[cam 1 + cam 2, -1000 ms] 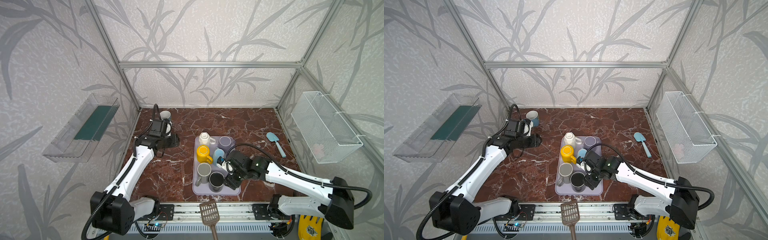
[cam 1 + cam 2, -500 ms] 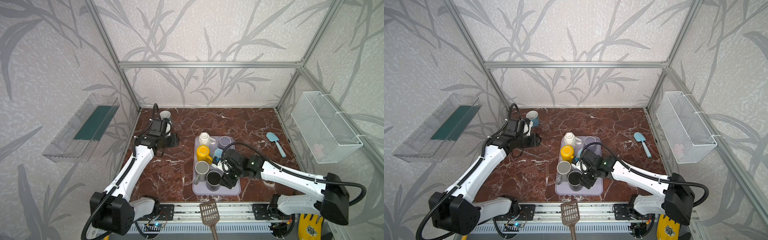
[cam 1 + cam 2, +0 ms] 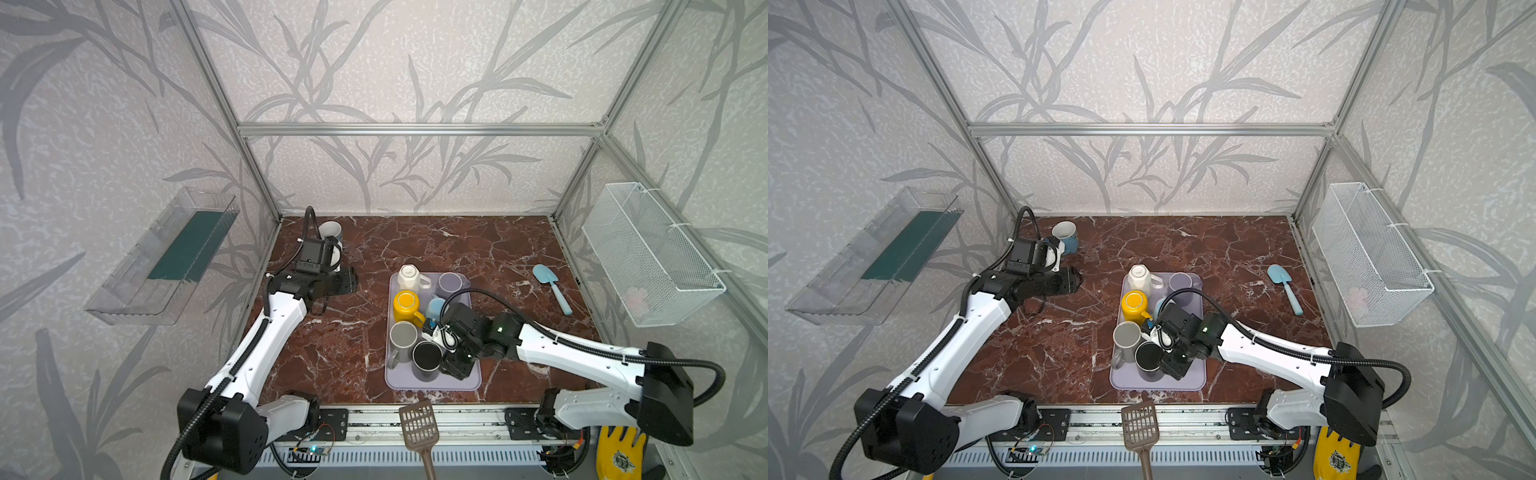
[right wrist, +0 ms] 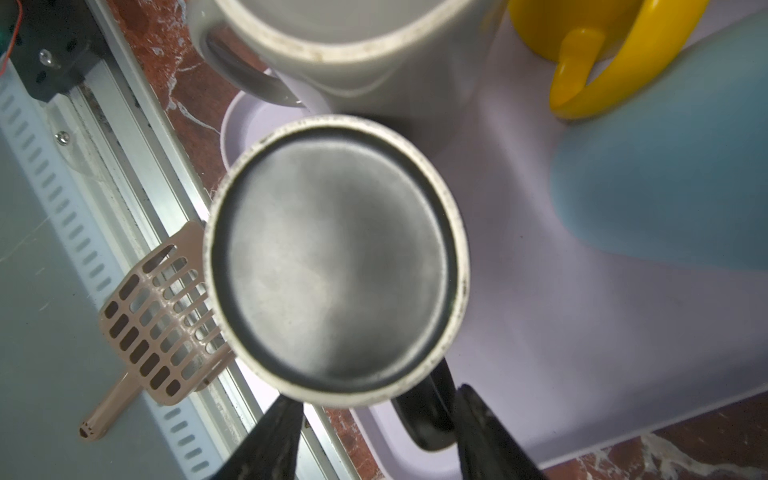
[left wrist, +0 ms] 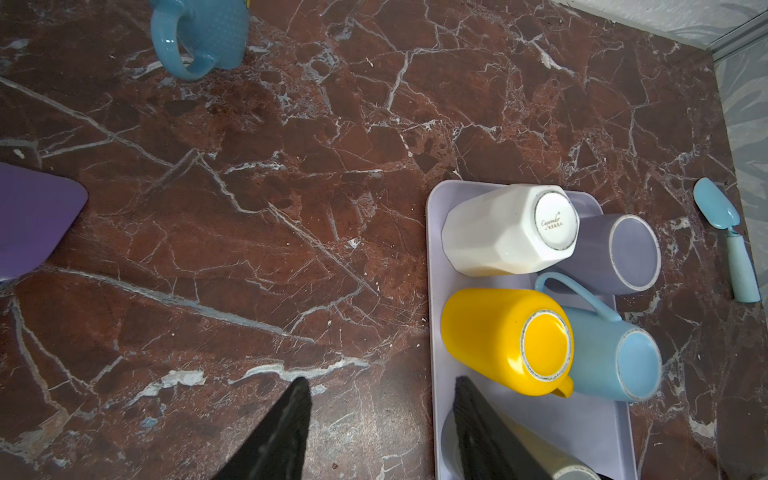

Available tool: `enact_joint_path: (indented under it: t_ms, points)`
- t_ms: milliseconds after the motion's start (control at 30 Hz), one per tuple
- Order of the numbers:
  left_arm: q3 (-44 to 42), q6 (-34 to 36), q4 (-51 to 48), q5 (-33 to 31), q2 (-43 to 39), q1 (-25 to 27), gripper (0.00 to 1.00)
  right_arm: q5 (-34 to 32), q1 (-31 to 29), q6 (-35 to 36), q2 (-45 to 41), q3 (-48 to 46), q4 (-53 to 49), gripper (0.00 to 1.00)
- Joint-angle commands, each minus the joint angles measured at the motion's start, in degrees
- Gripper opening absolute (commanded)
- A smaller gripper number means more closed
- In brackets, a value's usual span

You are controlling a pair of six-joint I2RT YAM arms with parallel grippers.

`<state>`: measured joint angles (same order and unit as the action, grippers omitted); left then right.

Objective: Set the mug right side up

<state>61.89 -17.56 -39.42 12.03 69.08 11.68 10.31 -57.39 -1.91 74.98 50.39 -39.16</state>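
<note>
Black mug (image 3: 427, 356) stands upside down at the front of the lavender tray (image 3: 405, 382), just beside the grey mug (image 3: 402, 336). In the right wrist view its flat base, with a pale unglazed ring, faces the camera (image 4: 332, 257).

Right hand (image 4: 378, 399): fingers apart, one on each side of the black mug's handle (image 4: 428, 411). The handle sits close against one finger, with a clear gap to the other. Not clamped.

Left hand (image 5: 380, 382): fingers apart, nothing between them. It hangs over bare tabletop (image 3: 478, 241) to the left of the tray, well apart from the black mug.

Other mugs on the tray:
- Yellow mug (image 3: 406, 305): base up.
- White mug (image 3: 409, 276): base up.
- Lavender mug (image 3: 451, 282): base up.
- Pale blue mug (image 5: 615, 353): base up.

Off the tray:
- A second blue mug (image 3: 332, 232) stands near the back left corner.
- A blue scoop (image 3: 550, 286) lies to the right of the tray.
- A brown slotted scoop (image 3: 419, 424) rests on the front rail.
</note>
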Motion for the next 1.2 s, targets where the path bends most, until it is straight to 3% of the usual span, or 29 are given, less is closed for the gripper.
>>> enact_joint_path:
  t_ms: [0,233,633,833,967,1167]
  points:
    - [1.75,0.66,-1.64,-0.76,-1.57,0.36,0.58,-1.63,-0.36,-0.92,1.21,0.19,-2.27,0.53]
    - [1.48,0.42,-1.77,-0.87,-1.89,0.40,0.58,-3.32,-0.36,-2.74,1.66,0.22,-3.12,0.31]
    - [1.09,-0.10,-1.09,-0.59,-1.75,0.42,0.58,-7.01,-0.28,-9.91,1.69,0.47,-7.49,0.21]
    - [0.77,-0.16,-0.95,-0.51,-1.83,0.36,0.58,-14.29,-0.12,-15.51,1.76,1.24,-10.72,0.20]
    - [0.38,-0.80,-0.65,-0.40,-1.93,0.36,0.57,-17.19,-0.10,-18.61,0.74,1.72,-9.66,0.35]
    - [0.06,-1.07,-0.42,0.24,-1.93,0.37,0.57,-18.13,-0.10,-19.21,1.13,2.68,-7.62,0.37]
